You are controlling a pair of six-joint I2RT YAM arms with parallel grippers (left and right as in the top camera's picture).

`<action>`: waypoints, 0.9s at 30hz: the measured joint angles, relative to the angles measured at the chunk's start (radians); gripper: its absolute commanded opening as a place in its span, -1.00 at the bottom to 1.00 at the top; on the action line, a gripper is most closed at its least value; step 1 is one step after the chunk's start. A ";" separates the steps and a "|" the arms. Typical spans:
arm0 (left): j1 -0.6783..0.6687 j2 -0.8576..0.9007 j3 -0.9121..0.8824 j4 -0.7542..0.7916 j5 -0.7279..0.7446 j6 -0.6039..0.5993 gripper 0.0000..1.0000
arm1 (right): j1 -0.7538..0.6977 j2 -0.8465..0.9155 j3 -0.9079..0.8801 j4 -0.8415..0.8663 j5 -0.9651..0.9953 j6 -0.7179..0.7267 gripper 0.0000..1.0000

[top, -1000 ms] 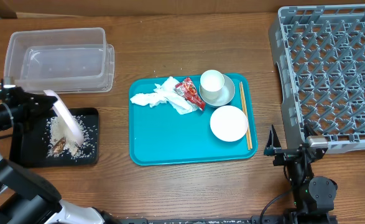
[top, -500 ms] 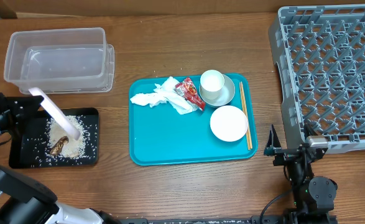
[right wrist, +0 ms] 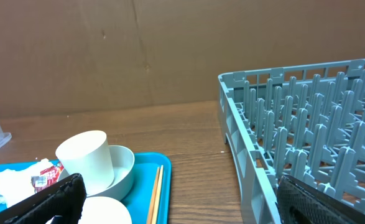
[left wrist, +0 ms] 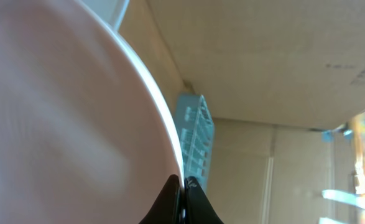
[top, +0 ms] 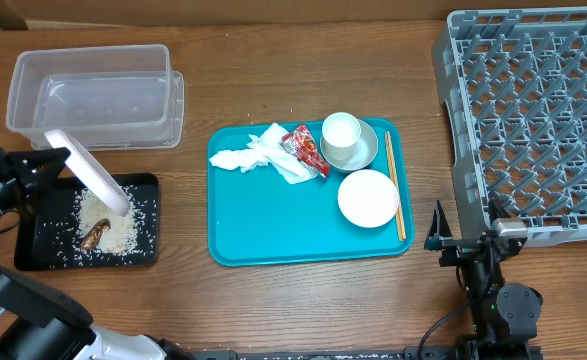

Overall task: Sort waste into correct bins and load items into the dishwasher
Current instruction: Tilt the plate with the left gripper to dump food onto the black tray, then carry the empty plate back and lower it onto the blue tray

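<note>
**Overhead.** At the left edge the left arm (top: 8, 190) reaches in. The left jaws are clamped on the rim of the round white plate (top: 88, 172). The plate is tilted steeply, and its lower edge hangs over the black tray (top: 43, 255). I cannot tell whether that edge touches the rice (top: 118, 232). Rice is piled and scattered inside the tray, with the brown scrap (top: 94, 235) beside the pile. The clear tub (top: 93, 95) sits just beyond the tray's far edge.

A strip of bare surface (top: 183, 210) separates the black tray from the teal tray (top: 273, 235). On the teal tray, the napkin (top: 261, 158) and the red wrapper (top: 305, 150) lie near the far rim. The cup (top: 341, 131) stands in the saucer-bowl (top: 371, 150), with the bowl (top: 367, 197) nearer the front. The chopsticks (top: 396, 195) run along the right rim. The dish rack (top: 533, 120) fills the right side. The right arm (top: 493, 300) stands in the narrow gap by the rack's near corner.

**Left wrist.** The plate (left wrist: 64, 118) fills the left of the view, blurred. The jaws pinch its curved rim at the bottom, and the rack (left wrist: 194, 140) shows far off.

**Right wrist.** The right jaws stand wide apart and hold nothing, well above the surface. The cup (right wrist: 86, 158), saucer-bowl (right wrist: 123, 165) and chopsticks (right wrist: 156, 193) lie ahead on the left. The rack's wall (right wrist: 244, 137) rises on the right, with bare wood between them.
</note>
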 measured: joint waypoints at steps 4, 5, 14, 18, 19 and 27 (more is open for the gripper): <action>-0.019 -0.005 0.000 -0.080 -0.005 0.014 -0.92 | 0.000 0.000 0.000 0.000 0.000 0.000 1.00; -0.035 -0.008 0.000 -0.081 -0.008 0.018 -0.92 | 0.000 0.000 0.000 -0.001 0.000 0.000 1.00; -0.379 -0.083 0.000 -0.082 -0.186 -0.007 -0.91 | 0.000 0.000 0.000 -0.001 0.000 0.000 1.00; -0.612 -0.103 0.000 -0.079 -0.275 -0.010 -0.92 | 0.000 0.000 0.000 -0.001 0.000 0.000 1.00; -0.686 -0.103 0.000 -0.069 -0.289 -0.010 -0.92 | 0.000 0.000 0.000 0.000 0.000 0.000 1.00; -1.154 -0.103 0.000 0.218 -0.549 -0.260 -0.92 | 0.000 0.000 0.000 -0.001 0.000 0.000 1.00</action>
